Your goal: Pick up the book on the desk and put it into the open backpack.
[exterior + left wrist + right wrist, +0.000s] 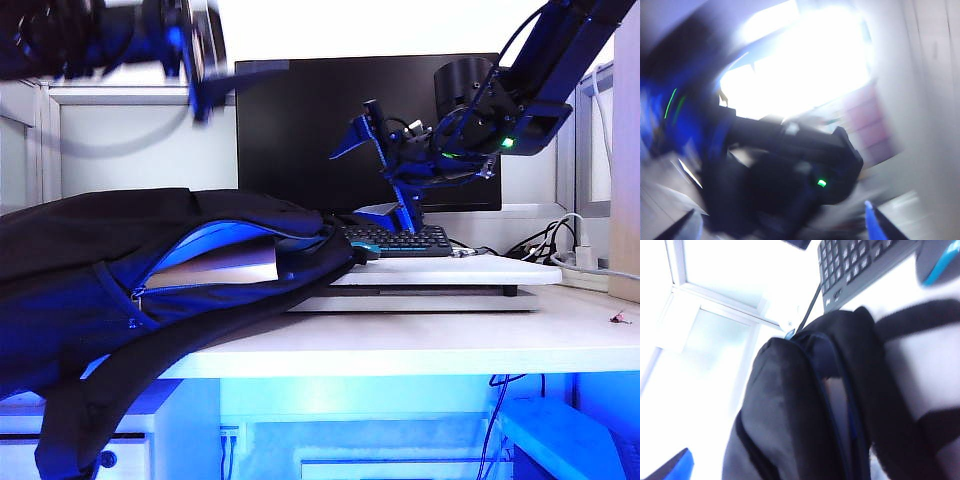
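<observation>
book [215, 262] lies inside the backpack [90, 270], pale cover showing through the open zipper mouth against the blue lining; judged from this, the placing looks done. backpack slumps on the desk [420, 345], part of it hanging over the front edge at the left, its top end resting against the raised white board [440, 272] that carries the keyboard [400, 240]. right wrist view looks down on the backpack opening [840, 395], a pale sliver inside it, probably the book, though blur makes this uncertain.

further back, right gripper [385, 165] hangs above the keyboard in front of the monitor [300, 130], jaws spread wide, nothing between them. left gripper [205, 75] is up high at the top left, well clear of the bag, blurred; jaws read as spread and empty. left wrist view is smeared, shows mostly the other arm's dark body [790, 170].

risks: the bag overhangs the edge and is floppy, so a brush from either arm could drag it off the desk or let the book slide out of the open zipper. right gripper sits near the keyboard and could clip it.
</observation>
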Controlling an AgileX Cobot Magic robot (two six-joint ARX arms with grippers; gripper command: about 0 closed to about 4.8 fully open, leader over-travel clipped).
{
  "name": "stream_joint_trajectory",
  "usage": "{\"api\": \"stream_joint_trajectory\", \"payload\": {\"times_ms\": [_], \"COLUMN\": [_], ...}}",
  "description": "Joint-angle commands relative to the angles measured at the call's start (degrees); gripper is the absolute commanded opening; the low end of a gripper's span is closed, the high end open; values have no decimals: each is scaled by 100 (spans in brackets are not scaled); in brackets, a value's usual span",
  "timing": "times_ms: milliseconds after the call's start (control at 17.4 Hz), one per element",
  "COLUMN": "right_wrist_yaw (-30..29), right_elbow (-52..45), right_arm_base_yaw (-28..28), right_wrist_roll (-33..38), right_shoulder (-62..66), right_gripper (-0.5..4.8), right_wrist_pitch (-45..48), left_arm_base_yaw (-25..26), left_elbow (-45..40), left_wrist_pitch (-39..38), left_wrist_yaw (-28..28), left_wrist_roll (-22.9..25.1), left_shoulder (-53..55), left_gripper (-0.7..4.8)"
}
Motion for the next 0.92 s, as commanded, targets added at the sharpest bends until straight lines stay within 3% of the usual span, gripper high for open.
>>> {"api": "stream_joint_trajectory", "payload": {"times_ms": [57, 115, 229, 287, 344, 401, 459, 516, 573, 688, 802, 860, 917], "right_wrist_yaw": [-114, 4, 125, 173, 190, 190, 195, 334, 575, 1574, 1788, 1812, 1818], "right_elbow": [31, 31, 31, 31, 31, 31, 31, 31, 28, 26, 17, 17, 17], "right_arm_base_yaw": [-103, -186, -352, -431, -511, -557, -610, -610, -612, -610, -658, -691, -691], "right_wrist_roll": [-734, -1147, -1926, -2402, -2846, -3272, -3860, -4365, -4953, -5888, -5947, -6002, -6000], "right_shoulder": [-138, -275, -553, -739, -953, -1176, -1462, -1694, -1996, -2846, -3381, -3635, -4105], "right_gripper": [479, 479, 450, 395, 300, 195, 107, 31, -2, -5, -5, -5, -5], "right_wrist_pitch": [122, 76, 20, -17, -127, -306, -577, -885, -1344, -2660, -3115, -3213, -3316], "left_arm_base_yaw": [254, 433, 839, 1069, 1281, 1554, 1845, 2011, 2269, 2820, 3067, 3123, 3126], "left_elbow": [654, 925, 1204, 1303, 1370, 1364, 1364, 1362, 1364, 1353, 1351, 1351, 1351], "left_wrist_pitch": [1152, 1010, 592, 302, 66, -105, -192, -210, -210, -640, -1996, -3029, -5093], "left_wrist_yaw": [-564, -857, -953, -957, -944, -1040, -1322, -1606, -2039, -2181, -2114, -2218, -2846], "left_wrist_roll": [1816, 2409, 3567, 4065, 4413, 4662, 4708, 4710, 4721, 5230, 6319, 7062, 8295], "left_shoulder": [-35, -50, -114, -146, -192, -286, -400, -479, -621, -1143, -1757, -2140, -2874], "left_gripper": [428, 415, 322, 256, 123, 34, -5, -5, -5, -5, -5, -5, -5]}}
